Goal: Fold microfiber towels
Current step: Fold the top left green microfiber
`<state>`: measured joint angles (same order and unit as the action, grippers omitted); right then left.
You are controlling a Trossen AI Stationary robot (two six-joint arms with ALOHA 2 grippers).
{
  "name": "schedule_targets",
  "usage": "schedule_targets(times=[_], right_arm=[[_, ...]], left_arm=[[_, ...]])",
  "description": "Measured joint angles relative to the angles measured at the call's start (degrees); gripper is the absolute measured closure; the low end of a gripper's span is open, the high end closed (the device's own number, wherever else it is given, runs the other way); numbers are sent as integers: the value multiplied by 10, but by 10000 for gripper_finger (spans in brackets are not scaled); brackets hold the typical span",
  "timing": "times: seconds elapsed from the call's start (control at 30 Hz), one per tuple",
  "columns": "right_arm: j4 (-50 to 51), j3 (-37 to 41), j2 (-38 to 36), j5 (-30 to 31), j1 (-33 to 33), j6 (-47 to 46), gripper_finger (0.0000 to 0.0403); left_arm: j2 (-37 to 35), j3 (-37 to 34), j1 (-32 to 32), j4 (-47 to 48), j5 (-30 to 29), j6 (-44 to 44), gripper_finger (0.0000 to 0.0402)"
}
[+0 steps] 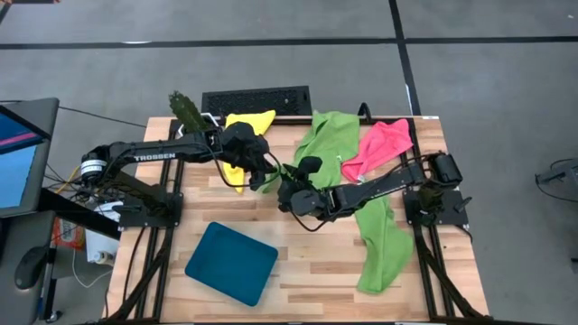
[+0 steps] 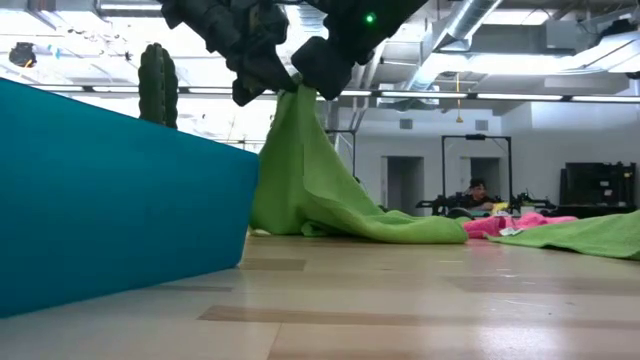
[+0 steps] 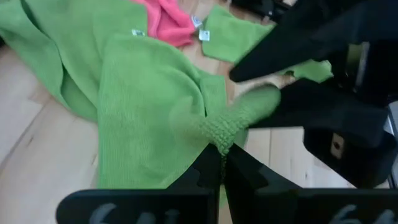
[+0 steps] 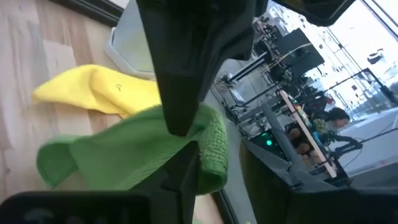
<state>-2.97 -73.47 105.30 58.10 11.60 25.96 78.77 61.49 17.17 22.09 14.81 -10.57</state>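
Two grippers: meet at table centre over one green towel [image 2: 320, 190]
Left gripper [image 3: 219, 163]: fingers clamped together on a bunched towel corner, lifted
Right gripper [image 1: 282, 183]: beside it at the same corner; fingers part open
Yellow towel [image 1: 246, 131]: far side
Pink towel [image 1: 379, 146]: far right
Tray [image 1: 231, 263]: near left

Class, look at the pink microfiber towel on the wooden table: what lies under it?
The pink microfiber towel partly overlaps a lime green microfiber towel beside it, with the wooden table below. Whatever else sits beneath the pink cloth is covered and cannot be seen.
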Motion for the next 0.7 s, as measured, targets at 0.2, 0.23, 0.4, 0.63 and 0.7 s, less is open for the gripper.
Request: schedule_targets(times=[0.2,0.23,0.4,0.63,0.7], right_arm=[[13,0,0,-40,1,-17,256],[15,0,0,-40,1,-21,255],[30,0,0,-40,-8,-24,250],[38,0,0,-40,-16,-14,267],[38,0,0,-38,-16,5,278]], left_arm=[[0,0,0,3,4,0,402],[0,0,0,3,8,0,402],[0,0,0,12,37,1,402],[-1,0,0,34,44,4,402],[-1,0,0,36,44,7,402]])
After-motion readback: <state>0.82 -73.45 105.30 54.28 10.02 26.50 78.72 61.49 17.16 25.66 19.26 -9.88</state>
